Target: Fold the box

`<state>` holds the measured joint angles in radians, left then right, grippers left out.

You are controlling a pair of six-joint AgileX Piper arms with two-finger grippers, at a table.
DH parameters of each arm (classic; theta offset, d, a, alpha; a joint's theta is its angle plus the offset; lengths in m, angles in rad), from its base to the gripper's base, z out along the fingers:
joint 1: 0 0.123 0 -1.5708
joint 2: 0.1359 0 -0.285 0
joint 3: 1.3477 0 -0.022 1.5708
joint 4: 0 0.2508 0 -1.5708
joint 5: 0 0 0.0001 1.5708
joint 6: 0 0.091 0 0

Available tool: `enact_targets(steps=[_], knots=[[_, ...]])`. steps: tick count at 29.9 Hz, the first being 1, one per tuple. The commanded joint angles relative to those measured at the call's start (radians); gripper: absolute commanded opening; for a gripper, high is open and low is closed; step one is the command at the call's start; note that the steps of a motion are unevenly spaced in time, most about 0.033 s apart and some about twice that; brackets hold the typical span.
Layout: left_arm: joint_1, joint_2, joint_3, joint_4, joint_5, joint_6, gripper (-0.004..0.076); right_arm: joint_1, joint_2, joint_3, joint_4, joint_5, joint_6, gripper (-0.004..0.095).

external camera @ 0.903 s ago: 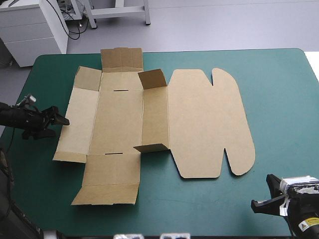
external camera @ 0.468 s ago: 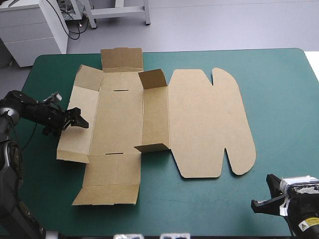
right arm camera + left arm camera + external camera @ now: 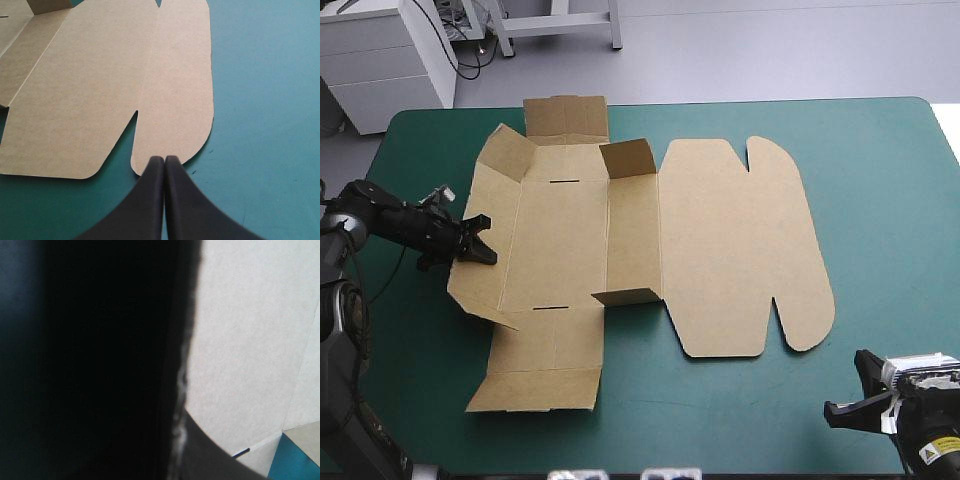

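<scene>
Brown box (image 3: pixel 720 250) lies mostly flat, centre-left on teal-green table (image 3: pixel 880 200), lid spread to the right. Its left wall is tilted up. L gripper (image 3: pixel 480 240) sits against that wall; open or closed, can't tell. R gripper (image 3: pixel 164 159) is at the near right corner, fingers pressed together, tip just short of the lid's near edge.

A table (image 3: pixel 880 180) with a teal-green cover is filling most of the high view, its rounded far corners showing. Beyond its far edge a pale grey floor (image 3: pixel 770 50) is stretching away, smooth and matt. A white cabinet (image 3: pixel 380 70) is standing on that floor past the table's far left corner, with black cables (image 3: pixel 472 52) trailing beside it. The white legs and crossbar of a frame (image 3: pixel 560 20) are standing farther back. Soft, even light is falling over everything, casting only faint shadows.
</scene>
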<state>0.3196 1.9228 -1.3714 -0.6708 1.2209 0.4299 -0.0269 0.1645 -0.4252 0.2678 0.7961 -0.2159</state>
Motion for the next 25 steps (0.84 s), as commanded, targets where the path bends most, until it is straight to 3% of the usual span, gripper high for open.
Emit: enact_targets(steps=[1,10,14,18,22,25], knots=[[0.019,-0.071,-0.03,-0.015,0.076,-0.011,-0.0001,0.003,0.01,-0.027,0.009,-0.071,0.0,-0.0019],[-0.017,-0.098,-0.058,0.076,0.076,-0.009,-0.0008,0.003,0.01,-0.029,0.011,-0.068,0.0,-0.0019],[-0.062,-0.112,-0.152,0.124,0.076,0.004,-0.0008,0.003,0.01,-0.029,0.011,-0.068,0.0,-0.0019],[-0.161,-0.129,-0.324,0.342,0.072,0.013,-0.0008,0.003,0.01,-0.029,0.029,-0.077,0.0,-0.0019],[-0.276,-0.126,-0.48,0.456,0.068,0.114,-0.0008,0.003,0.011,-0.029,0.061,-0.079,-0.007,-0.0017],[-0.366,-0.126,-0.559,0.51,0.068,0.295,-0.0008,0.003,0.02,-0.029,0.061,-0.079,-0.007,-0.0013]])
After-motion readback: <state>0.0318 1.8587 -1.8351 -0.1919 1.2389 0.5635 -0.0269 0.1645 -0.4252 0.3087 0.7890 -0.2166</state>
